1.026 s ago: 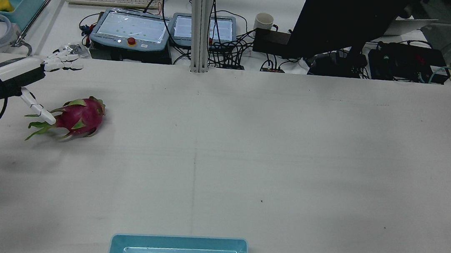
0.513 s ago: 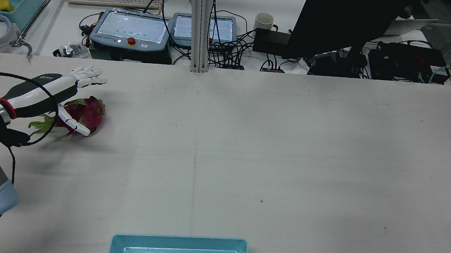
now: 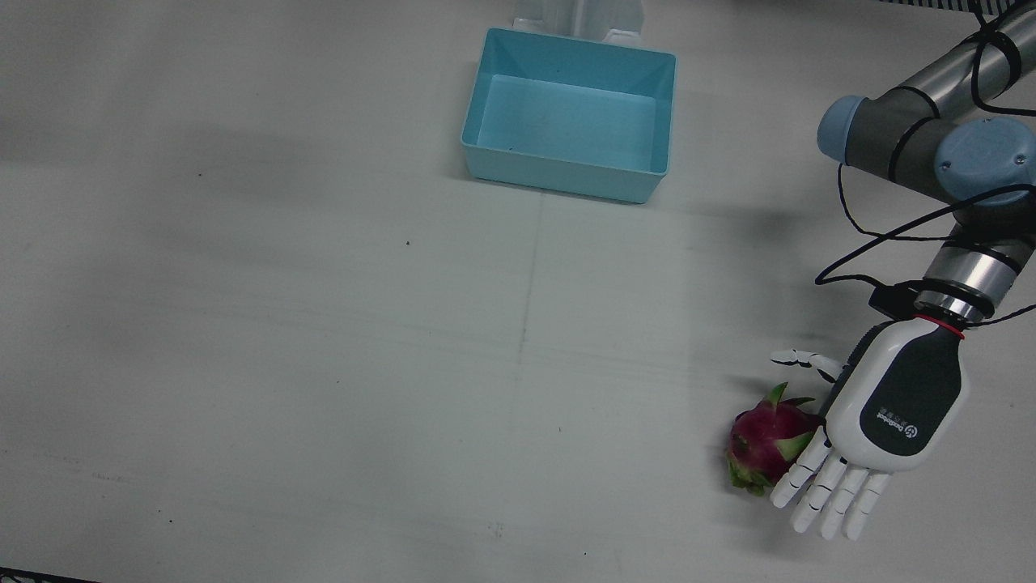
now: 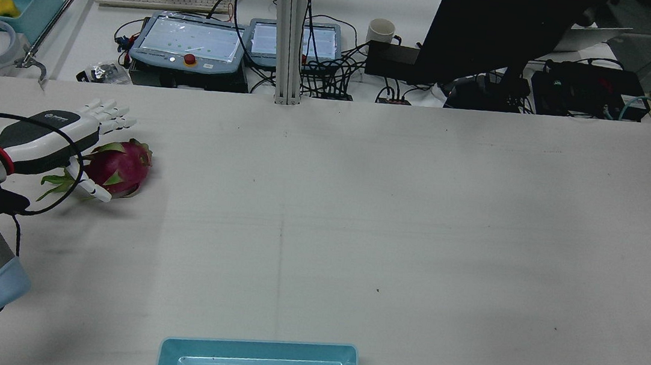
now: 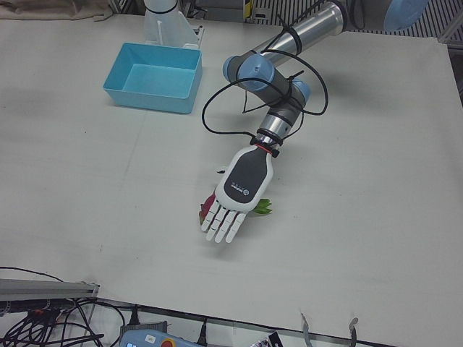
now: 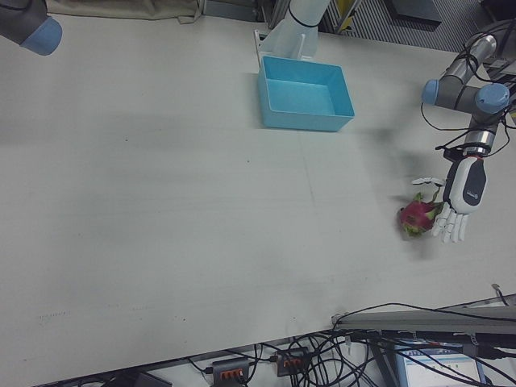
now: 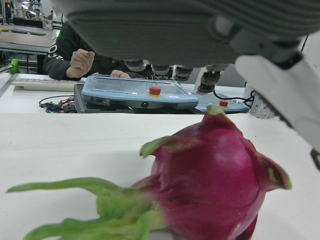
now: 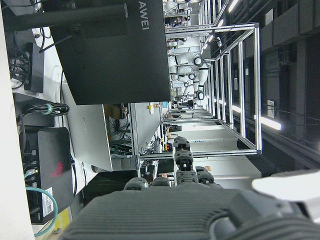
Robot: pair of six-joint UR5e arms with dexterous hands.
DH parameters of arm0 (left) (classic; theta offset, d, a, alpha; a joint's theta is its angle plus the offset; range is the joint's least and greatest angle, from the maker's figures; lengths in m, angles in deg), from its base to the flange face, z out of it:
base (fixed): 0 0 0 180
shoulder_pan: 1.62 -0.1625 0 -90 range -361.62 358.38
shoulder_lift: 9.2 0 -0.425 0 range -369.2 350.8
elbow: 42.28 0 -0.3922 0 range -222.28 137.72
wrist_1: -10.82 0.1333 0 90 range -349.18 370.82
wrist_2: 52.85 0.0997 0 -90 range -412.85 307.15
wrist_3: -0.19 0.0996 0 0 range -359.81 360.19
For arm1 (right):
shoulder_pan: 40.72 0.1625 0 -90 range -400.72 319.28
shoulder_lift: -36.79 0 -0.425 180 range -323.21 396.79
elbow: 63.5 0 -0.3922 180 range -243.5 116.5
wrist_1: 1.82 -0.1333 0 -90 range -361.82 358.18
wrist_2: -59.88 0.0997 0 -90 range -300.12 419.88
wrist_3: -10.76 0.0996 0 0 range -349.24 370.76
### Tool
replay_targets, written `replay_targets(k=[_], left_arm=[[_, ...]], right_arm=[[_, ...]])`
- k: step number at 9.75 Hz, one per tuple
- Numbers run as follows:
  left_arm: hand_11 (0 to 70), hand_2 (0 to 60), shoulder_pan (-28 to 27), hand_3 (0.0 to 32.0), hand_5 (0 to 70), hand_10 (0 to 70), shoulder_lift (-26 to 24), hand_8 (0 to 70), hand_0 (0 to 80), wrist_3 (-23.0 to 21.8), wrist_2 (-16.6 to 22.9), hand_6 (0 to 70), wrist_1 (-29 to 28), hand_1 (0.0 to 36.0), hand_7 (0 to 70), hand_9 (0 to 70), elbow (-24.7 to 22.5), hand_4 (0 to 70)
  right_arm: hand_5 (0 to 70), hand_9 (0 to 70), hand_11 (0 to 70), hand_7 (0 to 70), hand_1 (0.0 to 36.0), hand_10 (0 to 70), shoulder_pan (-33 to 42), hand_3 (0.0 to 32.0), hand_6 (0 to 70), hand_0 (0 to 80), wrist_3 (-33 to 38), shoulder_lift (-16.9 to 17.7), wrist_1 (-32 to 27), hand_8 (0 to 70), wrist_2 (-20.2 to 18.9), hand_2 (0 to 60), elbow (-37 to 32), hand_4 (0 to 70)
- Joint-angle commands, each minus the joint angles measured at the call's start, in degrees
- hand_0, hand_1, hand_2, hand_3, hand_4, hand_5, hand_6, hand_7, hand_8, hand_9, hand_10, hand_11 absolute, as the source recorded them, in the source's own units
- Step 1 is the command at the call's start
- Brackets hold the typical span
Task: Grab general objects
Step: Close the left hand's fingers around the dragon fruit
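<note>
A magenta dragon fruit (image 3: pixel 767 441) with green leaves lies on the white table near the left side's far edge; it also shows in the rear view (image 4: pixel 120 166), the right-front view (image 6: pixel 415 216) and close up in the left hand view (image 7: pixel 210 185). My left hand (image 3: pixel 886 417) is open, palm down, hovering just over the fruit's leafy end, fingers straight and thumb spread beside it (image 4: pixel 55 136) (image 5: pixel 239 189) (image 6: pixel 461 193). It holds nothing. My right hand (image 8: pixel 175 215) shows only in its own view, fingers apart and empty, off the table area.
A light blue bin (image 3: pixel 558 174) stands empty at the robot-side middle of the table (image 4: pixel 260 345) (image 5: pixel 148 97). Beyond the far edge are teach pendants (image 4: pixel 189 41), a mast (image 4: pixel 290 33), a monitor (image 4: pixel 498 31) and cables.
My left hand swung in from the left over the dragon fruit, then moved down. The fruit has stayed in place.
</note>
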State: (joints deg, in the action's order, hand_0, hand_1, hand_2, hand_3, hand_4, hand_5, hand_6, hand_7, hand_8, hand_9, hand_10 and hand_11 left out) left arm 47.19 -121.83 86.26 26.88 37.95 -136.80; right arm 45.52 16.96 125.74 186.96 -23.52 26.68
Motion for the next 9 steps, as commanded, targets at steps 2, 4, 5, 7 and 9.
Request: replay_targets(k=[2, 4, 5, 7, 9], left_arm=[[0.0, 16.0, 0.59, 0.0, 6.5, 0.0, -1.35, 0.0, 52.5, 6.45, -0.19, 0.0, 2.39, 26.1, 6.9, 0.0, 1.09, 0.0], [0.0, 19.4, 0.41, 0.0, 10.0, 0.0, -5.64, 0.0, 53.0, 6.56, -1.42, 0.0, 3.18, 27.7, 8.2, 0.2, 3.98, 0.0], [0.0, 19.9, 0.33, 0.0, 10.7, 0.0, -6.80, 0.0, 53.2, 6.56, -1.42, 0.0, 3.62, 28.0, 8.0, 0.2, 4.43, 0.0], [0.0, 19.2, 0.06, 0.0, 10.4, 0.0, -7.59, 0.0, 53.0, 6.56, -2.30, 0.0, 2.57, 27.5, 7.4, 0.0, 6.80, 0.0], [0.0, 19.1, 0.06, 0.0, 10.9, 0.0, -7.78, 0.0, 52.9, 6.65, -2.30, 0.0, 1.61, 27.3, 7.7, 0.1, 8.73, 0.0]], right_arm=[[0.0, 0.0, 0.0, 0.0, 0.0, 0.0, -0.02, 0.0, 0.0, 0.0, 0.04, 0.00, 0.00, 0.0, 0.08, 0.0, -0.09, 0.0], [0.0, 0.0, 0.0, 0.0, 0.0, 0.0, -0.02, 0.0, 0.0, 0.0, -0.05, 0.00, 0.00, 0.0, 0.08, 0.0, -0.09, 0.0], [0.0, 0.0, 0.0, 0.0, 0.0, 0.0, -0.02, 0.0, 0.0, 0.0, 0.03, 0.00, 0.00, 0.0, 0.00, 0.0, -0.09, 0.0], [0.0, 0.0, 0.0, 0.0, 0.0, 0.0, -0.02, 0.0, 0.0, 0.0, 0.04, 0.00, 0.00, 0.0, 0.00, 0.0, 0.00, 0.0], [0.0, 0.0, 0.0, 0.0, 0.0, 0.0, -0.02, 0.0, 0.0, 0.0, 0.03, 0.00, 0.00, 0.0, 0.08, 0.0, 0.00, 0.0]])
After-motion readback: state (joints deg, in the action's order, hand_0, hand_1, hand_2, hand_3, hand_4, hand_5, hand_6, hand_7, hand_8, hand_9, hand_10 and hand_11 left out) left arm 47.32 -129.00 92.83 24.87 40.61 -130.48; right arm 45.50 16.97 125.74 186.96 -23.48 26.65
